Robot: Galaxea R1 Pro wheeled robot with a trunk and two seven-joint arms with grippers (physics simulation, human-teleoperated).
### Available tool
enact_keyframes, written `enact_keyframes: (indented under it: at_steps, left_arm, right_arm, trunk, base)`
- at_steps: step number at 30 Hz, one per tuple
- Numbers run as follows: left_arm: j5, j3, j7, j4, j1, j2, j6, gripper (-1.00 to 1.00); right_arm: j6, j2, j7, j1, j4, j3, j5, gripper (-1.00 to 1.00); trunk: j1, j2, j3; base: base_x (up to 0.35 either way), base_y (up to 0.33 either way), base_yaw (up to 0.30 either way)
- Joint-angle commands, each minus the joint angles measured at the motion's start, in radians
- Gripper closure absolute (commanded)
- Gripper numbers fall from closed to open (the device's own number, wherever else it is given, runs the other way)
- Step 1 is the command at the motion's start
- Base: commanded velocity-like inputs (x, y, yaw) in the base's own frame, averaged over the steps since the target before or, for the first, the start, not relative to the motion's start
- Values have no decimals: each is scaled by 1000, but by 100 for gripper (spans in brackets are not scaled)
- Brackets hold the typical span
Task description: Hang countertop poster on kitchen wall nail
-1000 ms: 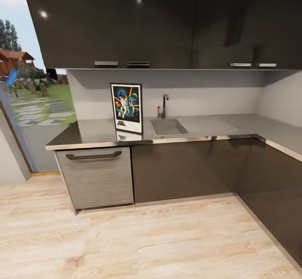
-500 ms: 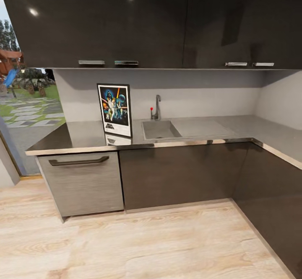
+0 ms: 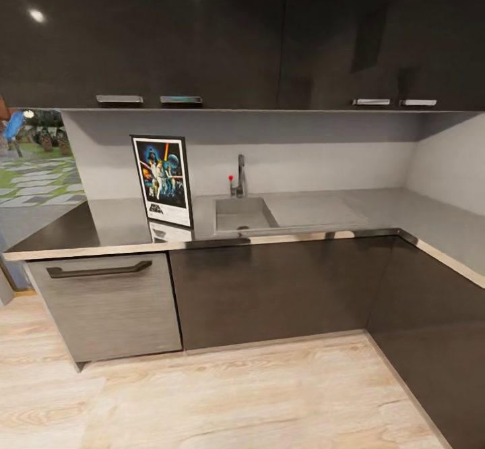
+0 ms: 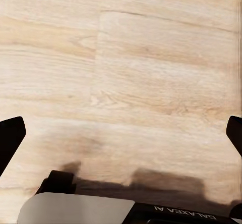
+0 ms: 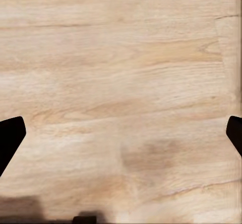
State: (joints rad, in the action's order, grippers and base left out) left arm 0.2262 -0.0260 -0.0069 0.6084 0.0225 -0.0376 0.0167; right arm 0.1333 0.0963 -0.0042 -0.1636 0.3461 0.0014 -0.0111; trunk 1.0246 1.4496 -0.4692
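The Star Wars poster point(image 3: 162, 180) stands upright on the pale grey kitchen countertop point(image 3: 323, 210), just left of the inset sink point(image 3: 242, 214) and leaning back toward the grey backsplash. The wall nails are out of view. In the left wrist view my left gripper point(image 4: 121, 133) is open, its dark fingertips point(image 4: 10, 135) wide apart over the wood floor, with nothing between them. My right gripper point(image 5: 121, 135) hangs the same way, open and empty over the planks, fingertips point(image 5: 10, 138) at the picture's sides.
A chrome tap point(image 3: 240, 176) rises behind the sink. Dark glossy upper cabinets point(image 3: 202, 31) overhang the counter. A grey drawer front with a dark handle point(image 3: 101, 270) sits under the poster. The counter wraps along the right point(image 3: 444, 240). Light wood floor point(image 3: 236, 395) lies ahead.
The whole head view has shifted: the camera has come closer to the counter and turned right, so the poster and sink sit further left in the picture. The poster itself has not moved.
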Motion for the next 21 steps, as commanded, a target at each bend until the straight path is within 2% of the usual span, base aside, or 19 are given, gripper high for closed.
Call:
enact_keyframes:
  at_steps: [1, 21]
  left_arm:
    - [7, -2, -1, 2, 1, -1, 2, -100]
    - [7, -3, -1, 2, 1, -1, 2, -100]
  right_arm:
    - [3, 0, 0, -1, -1, 0, -1, -100]
    - [3, -1, 0, -1, -1, 2, -1, -100]
  trunk:
    - [0, 0, -1]
    - [0, 0, -1]
  base:
    - [218, -226, 0]
    - [223, -221, 0]
